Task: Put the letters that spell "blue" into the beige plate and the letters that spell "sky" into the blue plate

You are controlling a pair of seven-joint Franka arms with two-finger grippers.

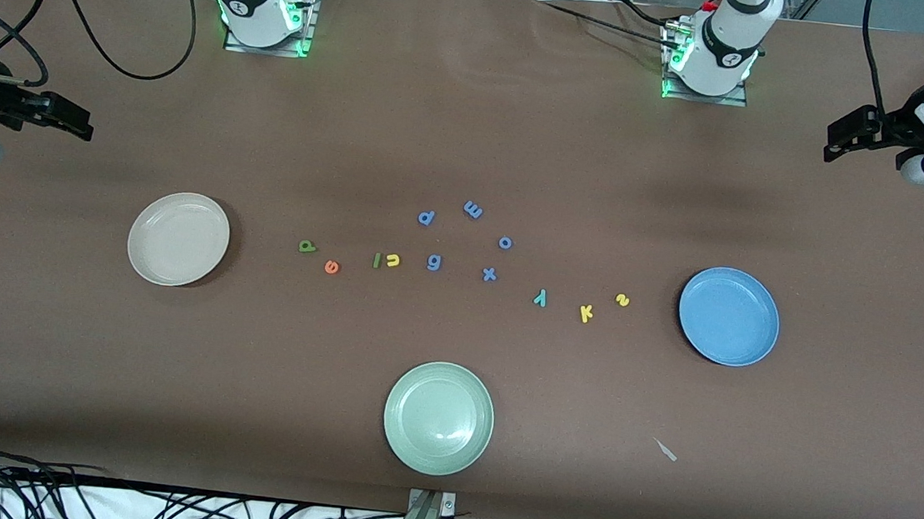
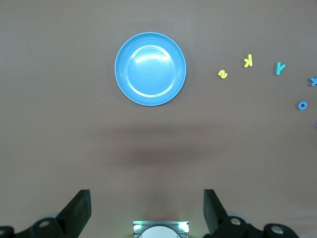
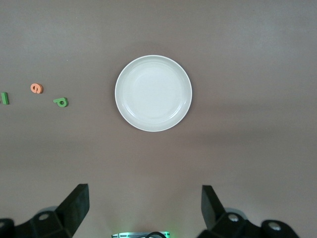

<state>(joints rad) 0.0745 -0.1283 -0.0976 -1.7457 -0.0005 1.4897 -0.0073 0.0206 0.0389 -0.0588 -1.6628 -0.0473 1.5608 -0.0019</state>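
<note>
Both grippers open, empty, raised at table ends: left gripper (image 2: pixel 147 210), right gripper (image 3: pixel 144 208); bare table (image 1: pixel 475 110) surrounds beige plate (image 1: pixel 179 238), blue plate (image 1: pixel 729 315); periwinkle letters (image 1: pixel 434 262) lie between.

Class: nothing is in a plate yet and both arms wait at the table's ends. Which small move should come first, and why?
Probably the left gripper, open and waiting above the blue plate, should swing over and descend on the yellow s. That letter lies closest to the plate, apart from the yellow k, so the fingers have room. The right gripper, open, hangs above the beige plate.
</note>
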